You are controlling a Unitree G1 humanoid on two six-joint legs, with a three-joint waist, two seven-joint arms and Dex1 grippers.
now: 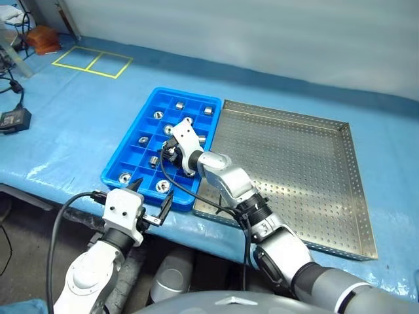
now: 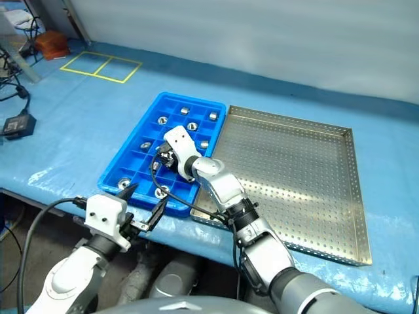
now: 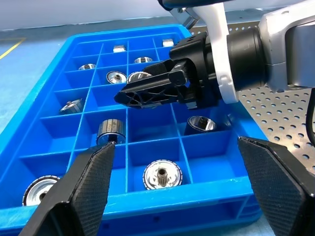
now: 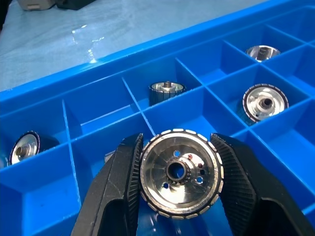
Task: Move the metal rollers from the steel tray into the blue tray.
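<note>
Roller [image 4: 179, 172] clamped over blue tray [image 4: 162, 113].

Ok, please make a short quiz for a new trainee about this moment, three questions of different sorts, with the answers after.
1. True or false: the steel tray has metal rollers lying on its floor.
2. What does the right gripper hold? A) nothing B) a roller C) a cable
3. Fill in: the right gripper hangs over the ____ tray.

Key
1. False. The visible floor is bare; the other rollers sit in blue compartments.
2. B. The jaws are shut on its ribbed rim.
3. Blue. The left gripper waits at that tray's near edge, jaws open.
</note>
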